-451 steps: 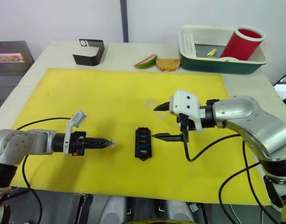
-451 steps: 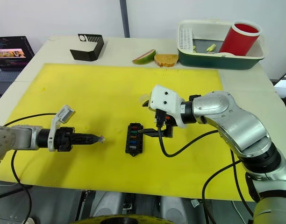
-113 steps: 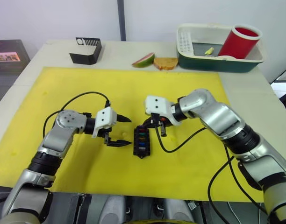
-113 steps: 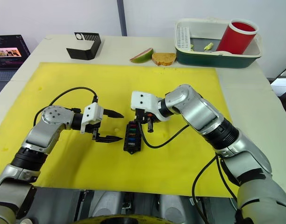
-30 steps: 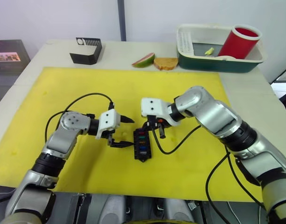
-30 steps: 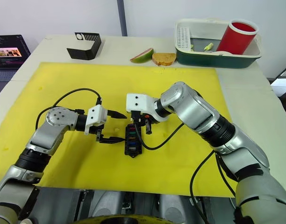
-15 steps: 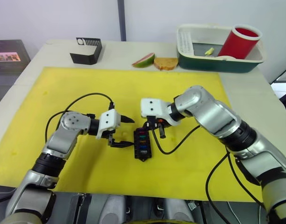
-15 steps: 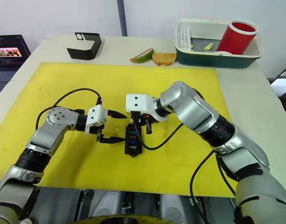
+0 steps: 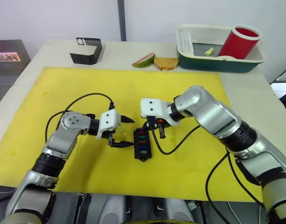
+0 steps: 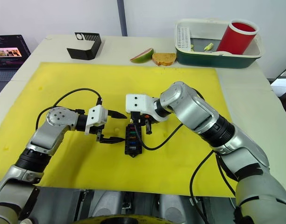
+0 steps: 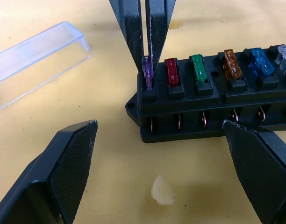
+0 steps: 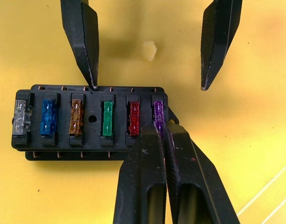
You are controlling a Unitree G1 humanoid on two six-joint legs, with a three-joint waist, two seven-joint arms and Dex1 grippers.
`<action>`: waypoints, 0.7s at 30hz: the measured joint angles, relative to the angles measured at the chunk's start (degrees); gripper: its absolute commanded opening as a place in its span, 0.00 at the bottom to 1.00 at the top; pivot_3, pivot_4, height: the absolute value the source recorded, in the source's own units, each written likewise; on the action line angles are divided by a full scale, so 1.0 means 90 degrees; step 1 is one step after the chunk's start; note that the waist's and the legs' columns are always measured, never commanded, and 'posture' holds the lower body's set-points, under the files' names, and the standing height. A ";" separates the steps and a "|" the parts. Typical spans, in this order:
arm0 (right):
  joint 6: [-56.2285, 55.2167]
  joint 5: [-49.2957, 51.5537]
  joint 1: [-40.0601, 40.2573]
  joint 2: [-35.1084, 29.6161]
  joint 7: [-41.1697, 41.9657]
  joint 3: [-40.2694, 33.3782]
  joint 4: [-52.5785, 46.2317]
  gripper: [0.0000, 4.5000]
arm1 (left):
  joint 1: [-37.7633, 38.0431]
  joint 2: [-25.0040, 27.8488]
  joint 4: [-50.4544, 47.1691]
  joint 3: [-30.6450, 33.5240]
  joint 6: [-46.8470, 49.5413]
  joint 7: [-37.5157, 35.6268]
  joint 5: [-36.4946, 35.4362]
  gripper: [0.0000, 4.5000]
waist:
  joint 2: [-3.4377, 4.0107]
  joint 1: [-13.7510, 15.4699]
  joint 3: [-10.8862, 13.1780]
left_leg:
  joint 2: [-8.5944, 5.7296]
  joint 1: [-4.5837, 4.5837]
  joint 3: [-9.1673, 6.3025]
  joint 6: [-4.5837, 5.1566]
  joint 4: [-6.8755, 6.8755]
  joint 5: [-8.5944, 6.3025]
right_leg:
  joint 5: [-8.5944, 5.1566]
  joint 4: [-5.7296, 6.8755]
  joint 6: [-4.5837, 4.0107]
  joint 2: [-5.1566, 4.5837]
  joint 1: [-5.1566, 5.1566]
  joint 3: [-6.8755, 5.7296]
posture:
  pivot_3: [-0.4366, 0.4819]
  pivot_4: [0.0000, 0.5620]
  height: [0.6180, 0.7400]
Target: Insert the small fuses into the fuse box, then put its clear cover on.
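Note:
The black fuse box [image 9: 142, 144] lies on the yellow mat with six small fuses in a row: purple [image 11: 147, 74], red [image 11: 172, 70], green [image 11: 197, 67], amber, blue and a clear one. My right gripper [image 12: 159, 133] is shut on the purple fuse [image 12: 158, 117], which stands in the end slot. My left gripper [image 9: 125, 132] is open just left of the box, one fingertip [image 12: 93, 83] at the box's edge. The clear cover [image 11: 38, 63] lies flat on the mat beyond the box.
A black slotted stand [image 9: 88, 50] sits at the back left. A fruit slice [image 9: 145, 60] and bread [image 9: 166, 63] lie behind the mat. A basin [image 9: 213, 63] with a red cup [image 9: 241, 42] stands at the back right. Cables trail from both wrists.
Nothing has moved over the last second. Since the earliest frames, my left arm has come in from the left and opened by the box, and my right gripper has shut.

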 measured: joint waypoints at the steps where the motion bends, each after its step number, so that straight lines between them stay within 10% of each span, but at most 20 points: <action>1: 0.0007 0.0000 0.0000 0.0000 -0.0003 0.0000 -0.0005 0.00 | 0.0000 0.0000 0.0000 0.0000 0.0000 0.0000 0.0001 1.00 | 0.0000 0.0000 0.0000 | 0.0000 0.0000 0.0000 0.0000 0.0000 0.0000 | 0.0000 0.0000 0.0000 0.0000 0.0000 0.0000 | 0.48 0.27 1.00; 17: 0.0089 0.0003 0.0000 0.0003 -0.0028 -0.0004 -0.0050 0.00 | 0.0004 0.0000 0.0000 0.0000 0.0003 0.0001 0.0002 1.00 | 0.0000 0.0000 0.0000 | 0.0000 0.0000 0.0000 0.0000 0.0000 0.0000 | 0.0000 0.0000 0.0000 0.0000 0.0000 0.0000 | 0.48 0.27 1.00; 21: 0.0103 0.0001 0.0000 0.0003 -0.0051 -0.0006 -0.0064 0.14 | 0.0004 0.0000 0.0000 0.0000 0.0003 0.0001 0.0003 1.00 | 0.0000 -0.0001 0.0000 | 0.0000 0.0000 0.0000 0.0000 0.0000 0.0000 | 0.0000 0.0000 0.0000 0.0000 0.0000 0.0000 | 0.48 0.27 1.00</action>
